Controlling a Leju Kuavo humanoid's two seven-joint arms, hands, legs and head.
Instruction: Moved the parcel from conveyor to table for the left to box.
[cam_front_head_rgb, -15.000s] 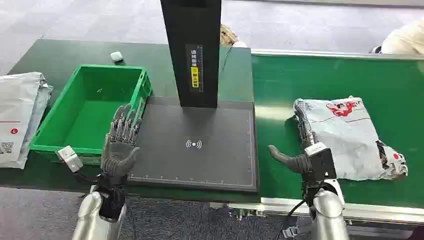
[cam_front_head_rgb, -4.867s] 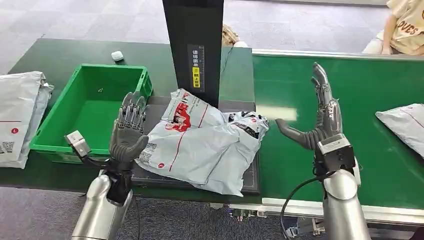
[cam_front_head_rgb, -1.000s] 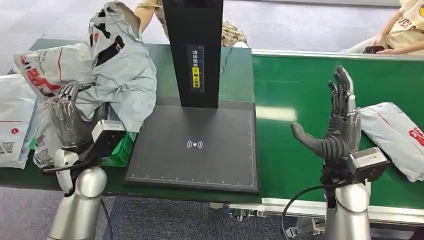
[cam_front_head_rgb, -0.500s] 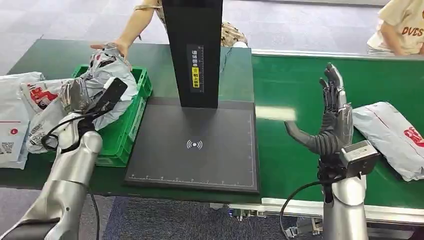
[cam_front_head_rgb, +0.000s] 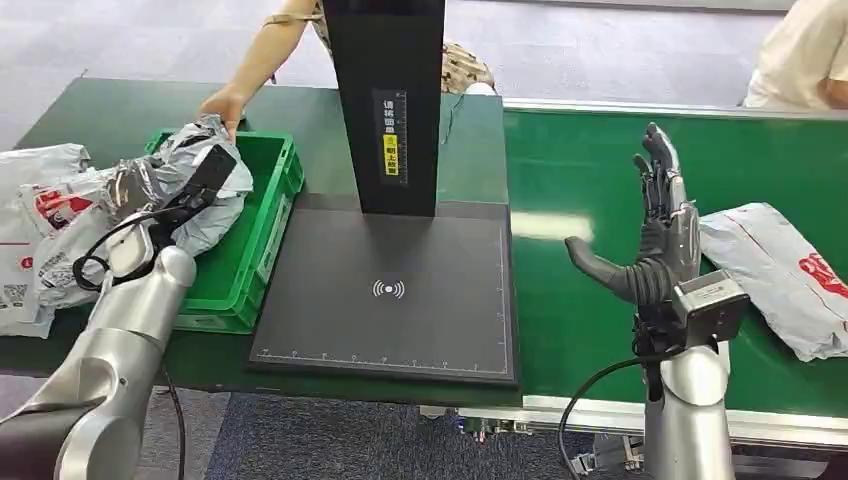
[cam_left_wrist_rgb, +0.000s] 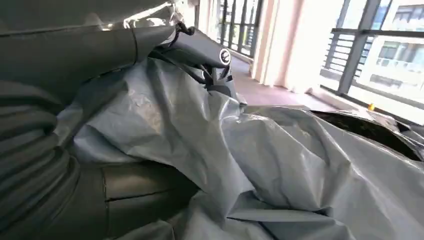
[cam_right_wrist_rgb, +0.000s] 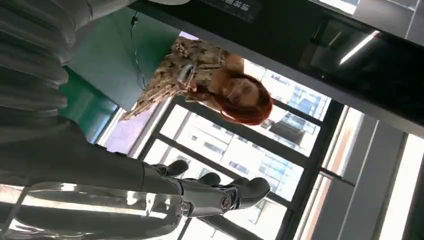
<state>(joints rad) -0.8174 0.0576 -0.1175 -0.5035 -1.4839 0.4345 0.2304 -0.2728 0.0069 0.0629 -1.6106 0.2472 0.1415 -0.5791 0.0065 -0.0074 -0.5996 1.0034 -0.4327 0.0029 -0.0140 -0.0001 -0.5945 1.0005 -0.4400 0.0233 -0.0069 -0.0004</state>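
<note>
Down comes the parcel (cam_front_head_rgb: 190, 175) into the green bin (cam_front_head_rgb: 262, 215) since a moment ago, left hand (cam_front_head_rgb: 150, 200) clamped on it, right hand (cam_front_head_rgb: 665, 235) spread empty, and a person's hand (cam_front_head_rgb: 222, 103) just beyond risks a snag.

The parcel (cam_front_head_rgb: 205, 170) is wrapped in thin grey plastic film, crumpled and faintly shiny, with sharp creases catching light in the left wrist view. The green box (cam_front_head_rgb: 262, 205) looks like hard moulded plastic, smooth with a slight sheen. The worktop (cam_front_head_rgb: 110, 110) and conveyor (cam_front_head_rgb: 580, 180) have a matt green, rubbery surface. The black pad (cam_front_head_rgb: 400, 290) is matt with fine white markings. Both arms are brushed silver metal; the right hand (cam_front_head_rgb: 655, 245) is dark grey, its fingers (cam_right_wrist_rgb: 220, 195) semi-glossy metal and plastic, beside a ribbed matt cover. A second parcel (cam_front_head_rgb: 780, 280) shows the same creased film.
</note>
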